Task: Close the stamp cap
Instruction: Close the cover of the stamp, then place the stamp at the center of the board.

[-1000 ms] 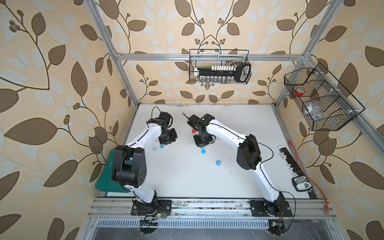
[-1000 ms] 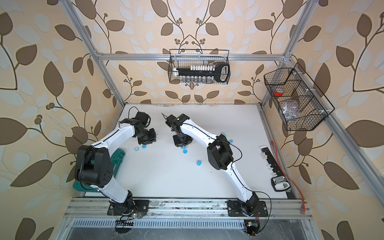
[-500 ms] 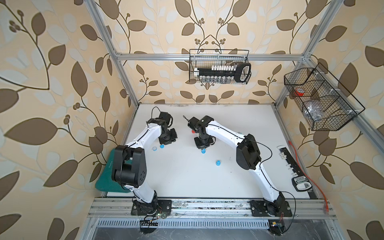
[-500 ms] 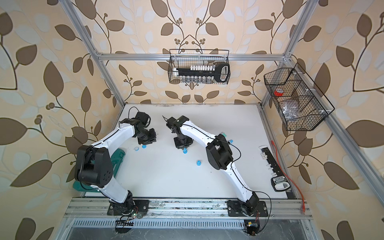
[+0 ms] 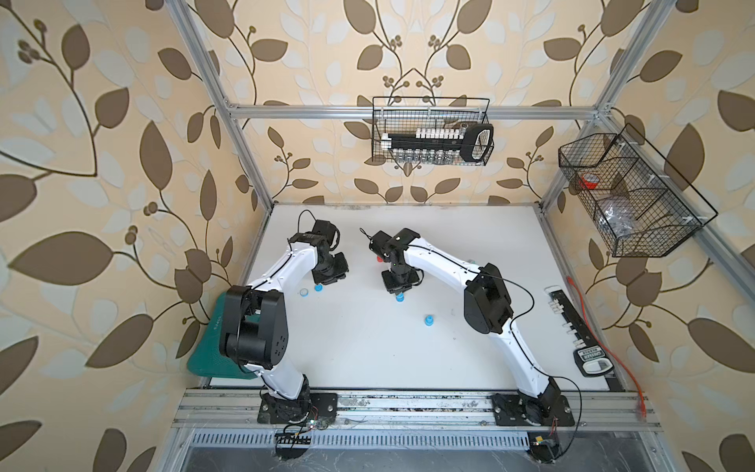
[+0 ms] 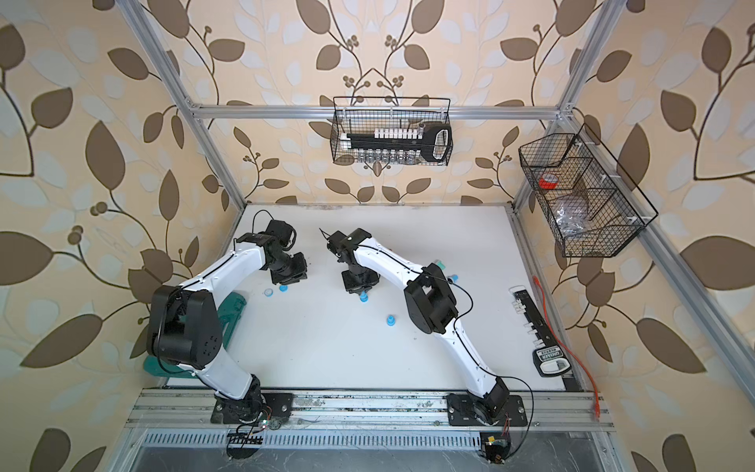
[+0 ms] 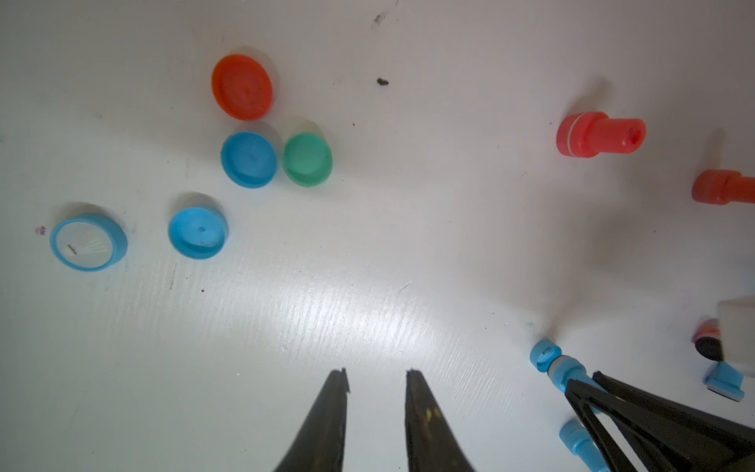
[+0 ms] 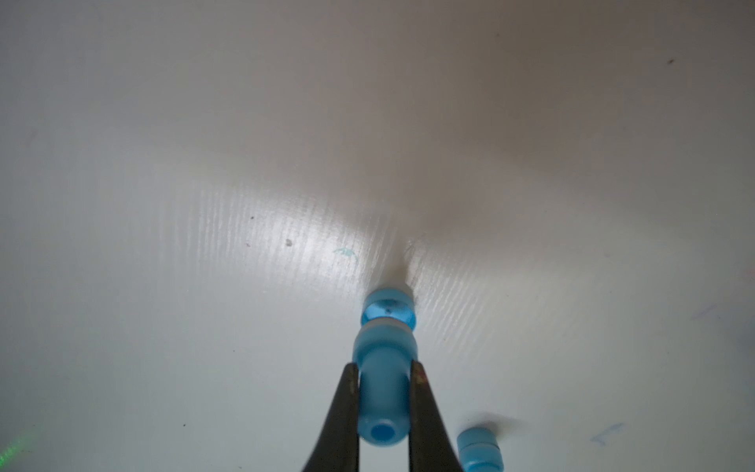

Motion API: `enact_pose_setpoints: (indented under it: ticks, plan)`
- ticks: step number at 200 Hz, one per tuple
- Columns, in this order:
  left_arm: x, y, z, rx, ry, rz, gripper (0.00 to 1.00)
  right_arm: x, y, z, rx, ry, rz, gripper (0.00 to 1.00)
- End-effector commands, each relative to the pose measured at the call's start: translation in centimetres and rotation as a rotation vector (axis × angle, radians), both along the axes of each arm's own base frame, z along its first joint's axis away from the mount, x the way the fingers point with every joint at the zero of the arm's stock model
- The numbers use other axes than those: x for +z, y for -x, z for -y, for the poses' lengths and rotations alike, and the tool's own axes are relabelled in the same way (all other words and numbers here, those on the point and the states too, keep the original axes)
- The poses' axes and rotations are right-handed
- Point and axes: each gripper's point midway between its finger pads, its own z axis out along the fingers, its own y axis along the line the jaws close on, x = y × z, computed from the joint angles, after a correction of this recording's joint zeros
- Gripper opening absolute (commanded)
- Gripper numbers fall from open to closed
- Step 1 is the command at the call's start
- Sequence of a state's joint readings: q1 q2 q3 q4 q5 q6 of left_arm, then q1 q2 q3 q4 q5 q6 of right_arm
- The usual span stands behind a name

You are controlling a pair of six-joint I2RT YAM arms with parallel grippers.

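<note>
Table: one white table (image 5: 367, 359), with one green mat (image 5: 206, 347) at its left edge.
Left gripper: the left gripper (image 7: 378, 392) hovers over bare table. Its fingers are nearly together with a thin gap, and nothing is between them.
Loose caps: five in the left wrist view.
Blue: three. These are an upturned blue cap (image 7: 88, 242), a lone blue cap (image 7: 198, 233) near it, and a clustered blue cap (image 7: 249, 159).
Green: one green cap (image 7: 307, 159), touching the clustered blue one.
Orange: one orange cap (image 7: 242, 86), just beside those two.
Red stamps: two standing upright, a whole red stamp (image 7: 598, 135) and a cropped red stamp (image 7: 723, 192) at the frame edge.
Right gripper: the right gripper (image 8: 384, 367) has its fingers clamped on the handle of the held blue stamp (image 8: 385, 343).
Task's thing: one stamp cap (image 8: 388, 312), blue, sits on the table against the held stamp's head. I cannot tell whether it is fully seated.
Spare: one spare blue stamp (image 8: 480, 451) just beside the right gripper.
Wall: two wire baskets, a back basket (image 5: 431, 130) and a side basket (image 5: 629, 196).
</note>
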State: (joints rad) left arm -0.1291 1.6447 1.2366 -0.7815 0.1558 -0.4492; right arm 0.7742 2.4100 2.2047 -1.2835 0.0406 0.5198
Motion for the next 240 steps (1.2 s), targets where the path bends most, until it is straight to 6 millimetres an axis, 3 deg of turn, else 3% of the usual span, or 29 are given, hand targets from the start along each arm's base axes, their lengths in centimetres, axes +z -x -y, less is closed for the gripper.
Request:
enact_pose_setpoints:
  ticks: [1,164,191,219,240]
  plan:
    - [0.6,0.3,-0.4,0.01,0.003,0.013,0.28,-1.7,0.6,0.1,-0.003,0.02,-0.039,0.0]
    - [0.3,0.4,-0.4,0.01,0.003,0.006,0.27,-3.2,1.2,0.8,-0.019,0.044,-0.053,0.0]
    - [0.3,0.3,-0.4,0.011,0.005,0.006,0.27,-4.5,1.5,1.4,-0.039,0.039,0.002,0.0]
    - [0.5,0.3,-0.4,0.011,0.002,0.012,0.27,-6.7,3.0,2.2,-0.053,0.064,-0.051,0.0]
    - [0.5,0.3,-0.4,0.011,0.002,0.01,0.27,-7.1,3.1,2.5,-0.057,0.08,-0.056,0.0]
